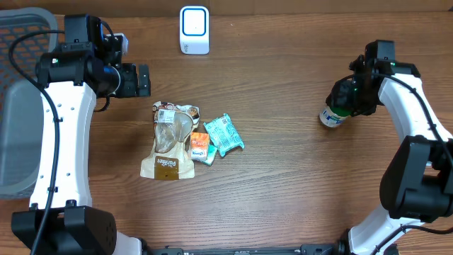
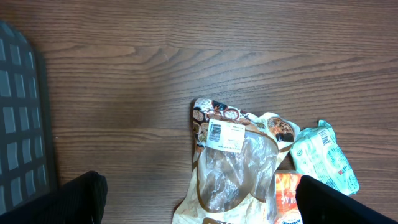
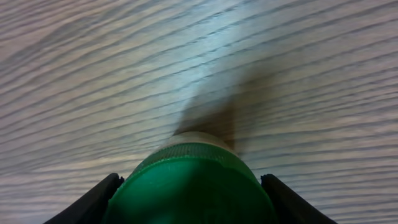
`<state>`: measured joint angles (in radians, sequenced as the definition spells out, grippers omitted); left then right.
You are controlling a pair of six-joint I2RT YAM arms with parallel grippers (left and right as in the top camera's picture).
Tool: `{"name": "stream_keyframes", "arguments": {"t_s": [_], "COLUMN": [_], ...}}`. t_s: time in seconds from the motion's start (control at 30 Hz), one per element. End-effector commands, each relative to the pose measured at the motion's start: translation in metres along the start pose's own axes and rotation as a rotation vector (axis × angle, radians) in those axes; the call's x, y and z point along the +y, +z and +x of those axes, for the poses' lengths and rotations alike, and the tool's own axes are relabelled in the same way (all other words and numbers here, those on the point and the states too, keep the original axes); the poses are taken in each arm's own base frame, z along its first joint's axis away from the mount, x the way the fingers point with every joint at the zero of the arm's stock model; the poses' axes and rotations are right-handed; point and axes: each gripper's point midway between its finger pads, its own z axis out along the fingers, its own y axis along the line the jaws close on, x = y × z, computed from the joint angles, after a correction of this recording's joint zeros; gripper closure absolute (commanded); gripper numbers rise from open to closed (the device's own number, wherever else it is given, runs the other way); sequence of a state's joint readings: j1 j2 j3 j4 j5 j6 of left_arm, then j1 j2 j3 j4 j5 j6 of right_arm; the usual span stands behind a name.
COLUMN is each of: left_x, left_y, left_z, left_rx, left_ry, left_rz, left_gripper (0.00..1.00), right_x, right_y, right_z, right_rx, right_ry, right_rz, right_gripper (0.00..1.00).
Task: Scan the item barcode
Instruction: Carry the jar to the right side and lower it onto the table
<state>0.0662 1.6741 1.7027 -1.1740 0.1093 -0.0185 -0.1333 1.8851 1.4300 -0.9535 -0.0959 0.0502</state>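
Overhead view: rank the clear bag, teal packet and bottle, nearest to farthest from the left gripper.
1. clear bag, just below and right of the left gripper.
2. teal packet, right of the bag.
3. bottle, far right side.

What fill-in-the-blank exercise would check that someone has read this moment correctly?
1. The right gripper is closed on a bottle whose cap is ___.
2. The left gripper hangs above the table with its jaws ___, holding nothing.
3. Between the snack bag and the teal packet lies a packet coloured ___.
4. The grey basket sits on the robot's ___ side.
Missing words: green, open, orange, left.
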Motion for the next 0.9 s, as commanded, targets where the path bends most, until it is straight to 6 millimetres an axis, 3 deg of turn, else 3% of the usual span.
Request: {"name": "stream_keyframes", "arguments": {"t_s": [0.0, 0.47, 0.87], "left_x": [0.000, 0.000, 0.000], "left_y": [-0.002, -0.002, -0.002], "left_z": [-0.006, -0.006, -0.006], "left_rx": [-0.015, -0.015, -0.015], "left_ry": [0.017, 0.017, 0.017], "left_rz": [0.010, 0.010, 0.010], "left_gripper": [0.00, 0.01, 0.01], "right_x": [-0.011, -0.022, -0.029], "right_y": [0.001, 0.002, 0.004], "right_z": [-0.001, -0.023, -0.017], "right_rx": [-0.023, -0.126, -0.107], "right_ry": [-0.011, -0.018, -0.015], "right_rz": [0.097, 0.176, 0.209], "right_gripper": [0.70, 0.69, 0.62]}}
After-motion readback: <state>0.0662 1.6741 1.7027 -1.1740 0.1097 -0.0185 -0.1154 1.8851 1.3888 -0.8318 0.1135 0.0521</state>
